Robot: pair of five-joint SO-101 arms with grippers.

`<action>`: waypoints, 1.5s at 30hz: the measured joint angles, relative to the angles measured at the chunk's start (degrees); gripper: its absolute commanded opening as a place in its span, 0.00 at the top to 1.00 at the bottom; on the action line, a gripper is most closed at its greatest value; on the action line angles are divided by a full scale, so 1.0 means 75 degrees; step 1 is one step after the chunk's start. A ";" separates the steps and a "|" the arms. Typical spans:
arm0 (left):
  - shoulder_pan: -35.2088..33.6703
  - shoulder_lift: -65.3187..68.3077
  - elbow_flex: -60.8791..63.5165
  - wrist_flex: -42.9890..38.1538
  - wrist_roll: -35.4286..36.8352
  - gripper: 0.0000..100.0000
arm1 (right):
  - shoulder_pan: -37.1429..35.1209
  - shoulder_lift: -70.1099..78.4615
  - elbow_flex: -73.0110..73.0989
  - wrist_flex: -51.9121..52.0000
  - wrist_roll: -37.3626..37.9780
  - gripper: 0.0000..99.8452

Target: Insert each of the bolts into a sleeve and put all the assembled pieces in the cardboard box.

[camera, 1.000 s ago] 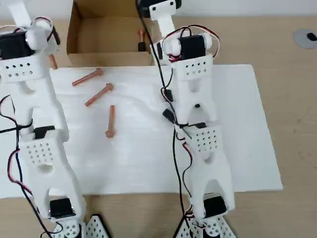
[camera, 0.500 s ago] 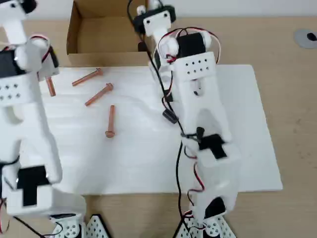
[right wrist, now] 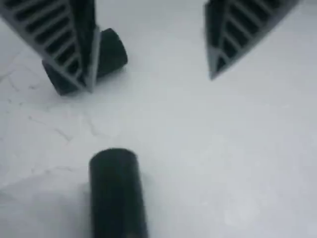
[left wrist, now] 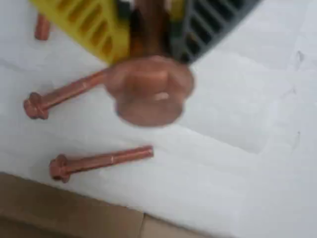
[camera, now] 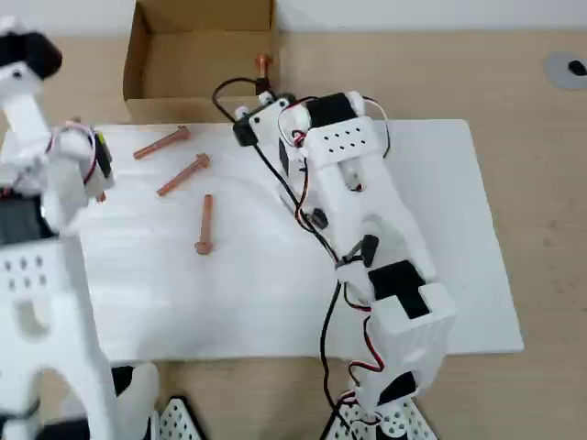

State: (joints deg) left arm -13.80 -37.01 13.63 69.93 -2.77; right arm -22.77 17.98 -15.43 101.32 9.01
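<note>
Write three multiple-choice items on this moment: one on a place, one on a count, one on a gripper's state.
1. Where do the two black sleeves lie?
A. on the bare tabletop
B. on the white sheet
C. stacked on each other

2. How many loose bolts lie on the sheet?
A. one
B. six
C. three

3. The left gripper is:
A. shut on a bolt
B. open, holding nothing
C. shut on a sleeve

Key:
1 B: in the right wrist view both rest apart on the sheet.
2 C: the high view shows three lying free.
3 A: the left wrist view shows its fingers clamping the shank.
</note>
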 measured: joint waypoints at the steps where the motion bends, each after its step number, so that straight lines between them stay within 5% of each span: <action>1: 0.0000 -0.0387 0.0387 -0.0223 0.0000 0.99 | 0.0000 0.0000 0.0035 -0.0012 0.0164 0.82; 12: 0.0105 -0.2708 0.2544 -0.0821 0.0000 0.99 | 0.0000 -0.0012 0.0598 -0.0023 0.1395 0.82; 31: 0.0105 -0.3223 0.2626 -0.0821 0.0000 0.99 | -0.0023 0.2379 -0.1407 -0.0070 0.1606 0.82; 45: 0.0105 -0.3223 0.2626 -0.0821 0.0000 0.99 | 0.0434 0.2356 -0.2520 0.0035 0.2426 0.82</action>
State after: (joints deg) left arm -13.01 -61.19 33.32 63.78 -2.77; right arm -19.52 35.65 -34.33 101.58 27.21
